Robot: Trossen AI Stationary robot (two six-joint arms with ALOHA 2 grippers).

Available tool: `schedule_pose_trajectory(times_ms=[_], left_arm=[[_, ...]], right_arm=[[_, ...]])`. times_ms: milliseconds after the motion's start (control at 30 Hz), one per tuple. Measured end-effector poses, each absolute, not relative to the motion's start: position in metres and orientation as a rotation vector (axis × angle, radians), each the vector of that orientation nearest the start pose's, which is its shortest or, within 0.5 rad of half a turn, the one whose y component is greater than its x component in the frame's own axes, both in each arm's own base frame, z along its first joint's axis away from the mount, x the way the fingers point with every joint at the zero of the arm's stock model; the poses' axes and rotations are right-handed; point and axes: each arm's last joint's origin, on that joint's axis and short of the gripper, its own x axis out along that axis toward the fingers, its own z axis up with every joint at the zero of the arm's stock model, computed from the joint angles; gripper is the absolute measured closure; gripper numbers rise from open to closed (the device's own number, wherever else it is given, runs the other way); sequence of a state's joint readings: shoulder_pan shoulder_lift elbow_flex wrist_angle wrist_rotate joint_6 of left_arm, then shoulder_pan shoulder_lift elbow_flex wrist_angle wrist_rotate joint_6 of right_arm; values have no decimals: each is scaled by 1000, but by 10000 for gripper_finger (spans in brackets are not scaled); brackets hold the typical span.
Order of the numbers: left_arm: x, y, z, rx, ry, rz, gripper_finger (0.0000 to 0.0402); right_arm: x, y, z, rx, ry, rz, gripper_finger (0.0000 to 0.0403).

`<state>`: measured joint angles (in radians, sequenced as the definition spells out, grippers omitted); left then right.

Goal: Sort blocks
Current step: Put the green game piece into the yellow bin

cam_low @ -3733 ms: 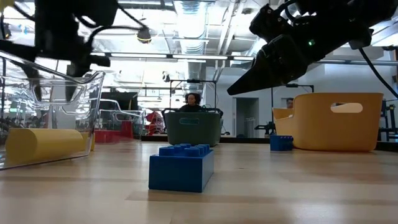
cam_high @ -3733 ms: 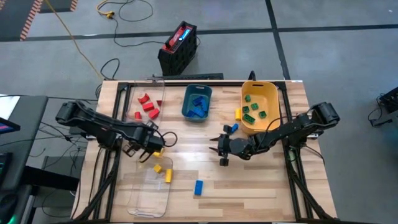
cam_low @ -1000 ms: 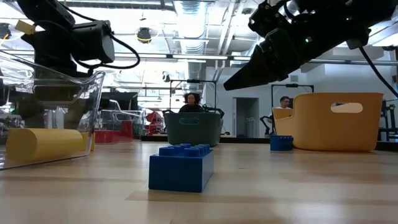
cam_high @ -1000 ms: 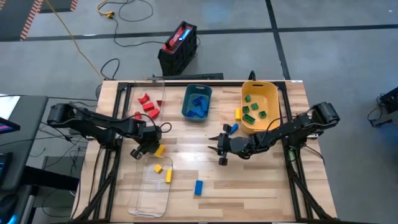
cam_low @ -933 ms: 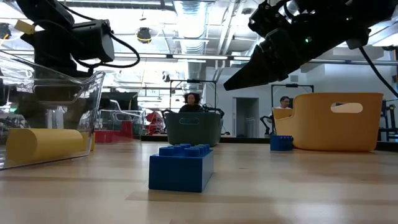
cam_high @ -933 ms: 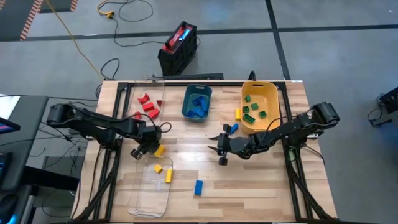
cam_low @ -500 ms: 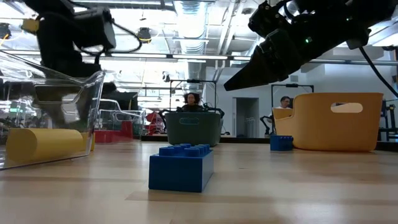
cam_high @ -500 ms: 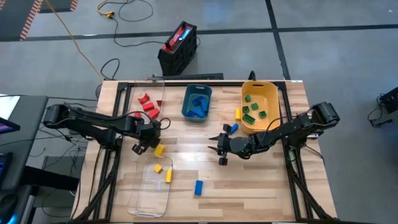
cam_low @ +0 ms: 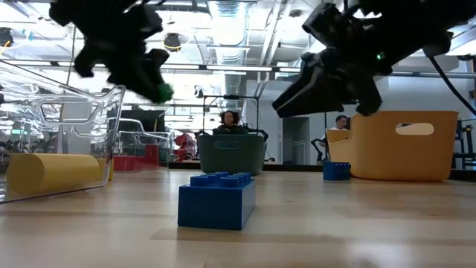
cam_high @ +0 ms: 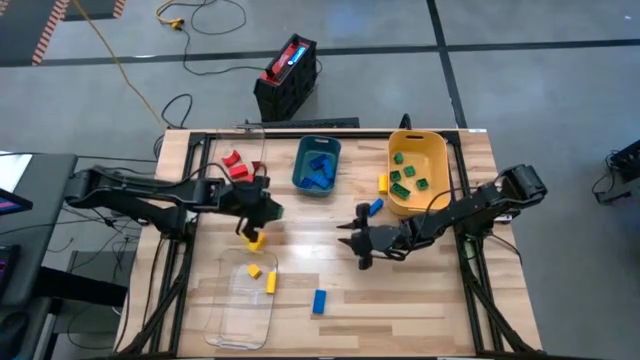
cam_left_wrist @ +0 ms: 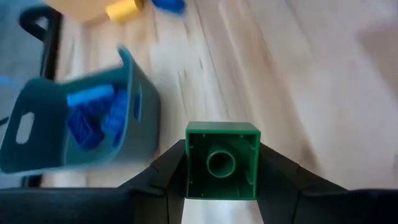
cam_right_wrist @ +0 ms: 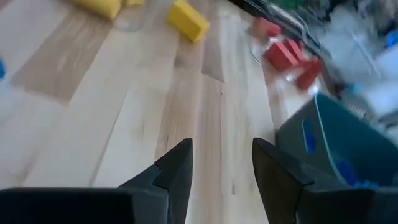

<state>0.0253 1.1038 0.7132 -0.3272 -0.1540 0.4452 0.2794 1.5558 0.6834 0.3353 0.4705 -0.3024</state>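
Gripping: left fingers [cam_left_wrist: 177,177] clamp a green block [cam_left_wrist: 222,161], held above the bench [cam_high: 330,215].
Left gripper [cam_high: 262,208]: between seven and eight o'clock of the teal bin [cam_high: 317,165].
Right gripper [cam_high: 357,242]: fingers apart, empty, at seven o'clock of the yellow bin [cam_high: 418,170].

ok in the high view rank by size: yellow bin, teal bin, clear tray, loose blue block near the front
1. clear tray, largest
2. yellow bin
3. teal bin, a bit smaller than the yellow one
4. blue block, by far the smallest
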Motion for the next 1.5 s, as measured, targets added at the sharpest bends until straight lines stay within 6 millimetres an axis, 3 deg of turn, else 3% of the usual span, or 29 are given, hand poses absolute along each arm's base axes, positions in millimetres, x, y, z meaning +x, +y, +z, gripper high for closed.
schedule_pose_trajectory(times_ms=[333,500,667,900,1500], left_arm=[[257,5,232,138,543,-95,261],[281,2,219,-25,474,-144,261],[299,-4,205,-109,414,-248,261],[317,-5,197,-215,294,-280,261],[332,-11,221,-144,123,-286,261]], right_arm=[[311,94,210,-971,401,42,152],[316,91,223,-1082,366,-39,154],[315,95,221,-1192,364,26,165],[315,95,219,-1185,373,55,175],[318,90,224,-1166,342,9,193]])
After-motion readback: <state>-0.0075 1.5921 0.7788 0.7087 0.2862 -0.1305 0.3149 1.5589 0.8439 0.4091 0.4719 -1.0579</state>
